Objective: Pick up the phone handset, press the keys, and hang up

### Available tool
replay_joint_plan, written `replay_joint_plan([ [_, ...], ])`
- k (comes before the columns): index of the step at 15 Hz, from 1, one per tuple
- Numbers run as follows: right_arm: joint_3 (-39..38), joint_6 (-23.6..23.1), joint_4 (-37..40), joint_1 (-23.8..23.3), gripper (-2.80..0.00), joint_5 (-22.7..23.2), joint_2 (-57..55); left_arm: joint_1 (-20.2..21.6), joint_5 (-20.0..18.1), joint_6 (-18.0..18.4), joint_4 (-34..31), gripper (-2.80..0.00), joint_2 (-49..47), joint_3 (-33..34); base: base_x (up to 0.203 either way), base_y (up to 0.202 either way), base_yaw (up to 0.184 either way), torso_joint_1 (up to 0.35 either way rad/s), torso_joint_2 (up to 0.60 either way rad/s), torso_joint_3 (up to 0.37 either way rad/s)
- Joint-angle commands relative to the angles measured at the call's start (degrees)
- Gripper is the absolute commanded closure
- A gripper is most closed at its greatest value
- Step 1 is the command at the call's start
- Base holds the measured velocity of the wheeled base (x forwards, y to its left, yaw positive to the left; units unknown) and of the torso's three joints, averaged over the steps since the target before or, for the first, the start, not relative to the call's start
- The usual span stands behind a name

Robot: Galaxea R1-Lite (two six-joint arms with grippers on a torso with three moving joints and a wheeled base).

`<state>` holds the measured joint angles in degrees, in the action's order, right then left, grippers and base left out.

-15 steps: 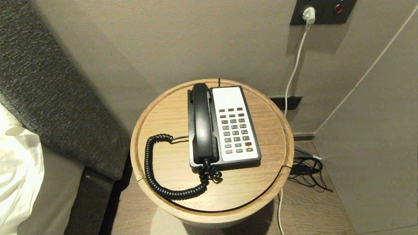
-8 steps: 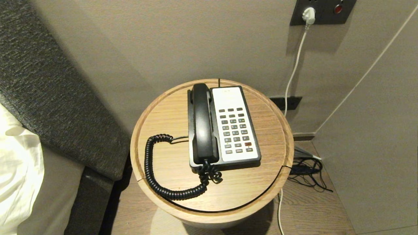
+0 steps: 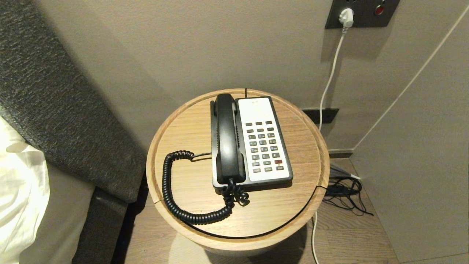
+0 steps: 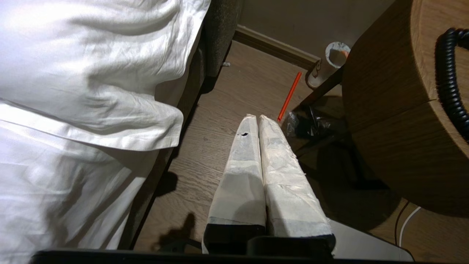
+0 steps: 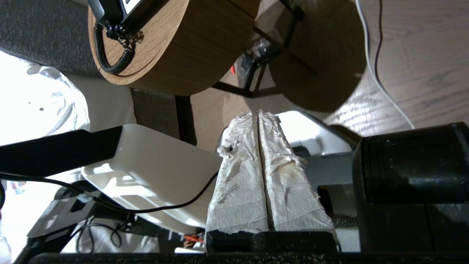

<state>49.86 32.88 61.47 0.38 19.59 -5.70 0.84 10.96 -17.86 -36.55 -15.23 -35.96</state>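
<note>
Nothing is done yet: the handset [image 3: 228, 141] lies in its cradle on the phone base [image 3: 264, 143] on the counter [image 3: 293, 216], while the left claw [image 4: 257, 119] and right claw [image 5: 257, 114], both closed and empty, hang above counter level.

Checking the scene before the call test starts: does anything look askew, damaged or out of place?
On the table nothing stands out: the handset lies straight in the phone base. Under the table, an orange straw and an upright paper cup are on the floor.
</note>
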Motion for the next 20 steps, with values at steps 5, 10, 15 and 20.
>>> replay_joint_plan([
  [5, -5.37, -1.41, -0.6, -0.03, 0.0, 0.18, 3.15, -0.17, -0.21, 4.58, -0.12, 0.0, 9.07, 6.38, 0.0, 0.0, 0.0, 0.0, 0.0, 0.0],
  [10, -19.81, -8.65, -20.41, -0.03, 0.0, -0.52, 3.15, -0.22, -2.62, 13.78, 8.92, 0.0, 14.22, 15.15, 0.0, 0.0, 0.0, 0.0, 0.0, 0.0],
  [15, -27.63, -19.42, -26.7, -0.03, 0.0, -4.81, 3.15, -0.22, -2.91, 19.31, 27.83, 0.0, 14.91, 28.55, 0.0, 0.0, 0.0, 0.0, 0.0, 0.0],
  [20, -33.85, -23.33, -33.89, -0.03, 0.0, -8.27, 3.15, -0.22, -6.69, 20.04, 28.18, 0.0, 14.97, 30.82, 0.0, 0.0, 0.0, 0.0, 0.0, 0.0],
])
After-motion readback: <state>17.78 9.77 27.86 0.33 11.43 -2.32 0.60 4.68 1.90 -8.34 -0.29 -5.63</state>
